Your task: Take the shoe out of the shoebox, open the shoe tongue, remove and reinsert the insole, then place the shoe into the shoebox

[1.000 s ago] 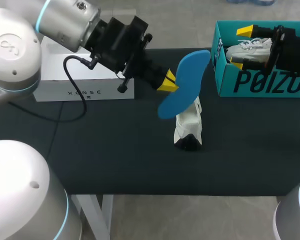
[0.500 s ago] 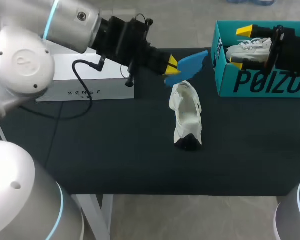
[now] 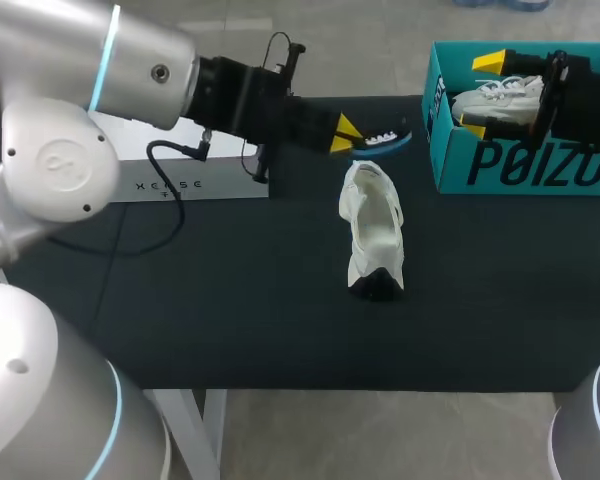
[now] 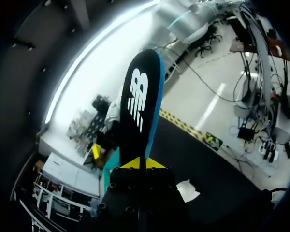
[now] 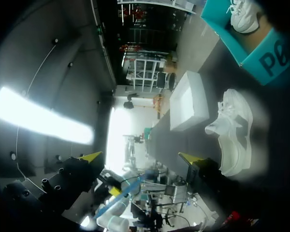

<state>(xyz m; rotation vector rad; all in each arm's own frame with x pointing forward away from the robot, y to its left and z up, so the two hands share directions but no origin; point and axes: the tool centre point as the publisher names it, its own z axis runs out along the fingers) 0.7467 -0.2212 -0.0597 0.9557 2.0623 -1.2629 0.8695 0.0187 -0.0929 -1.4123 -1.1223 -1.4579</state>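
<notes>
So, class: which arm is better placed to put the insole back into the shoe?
Left: the left gripper is shut on the insole, just beyond the shoe on the table; the right gripper is open over the shoebox.

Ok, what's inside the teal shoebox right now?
A white sneaker lies inside the shoebox. The open right gripper hangs over it, and its black body hides the sneaker's far end and most of the box floor.

This looks like a robotics lab. A silver left arm (image 3: 130, 55) and a grey right arm (image 3: 592, 425) work over a desk (image 3: 230, 320) covered in plain black. A loose black cable (image 3: 165, 212) loops from the left wrist across a white equipment box (image 3: 195, 185) set back behind its jaws.
</notes>
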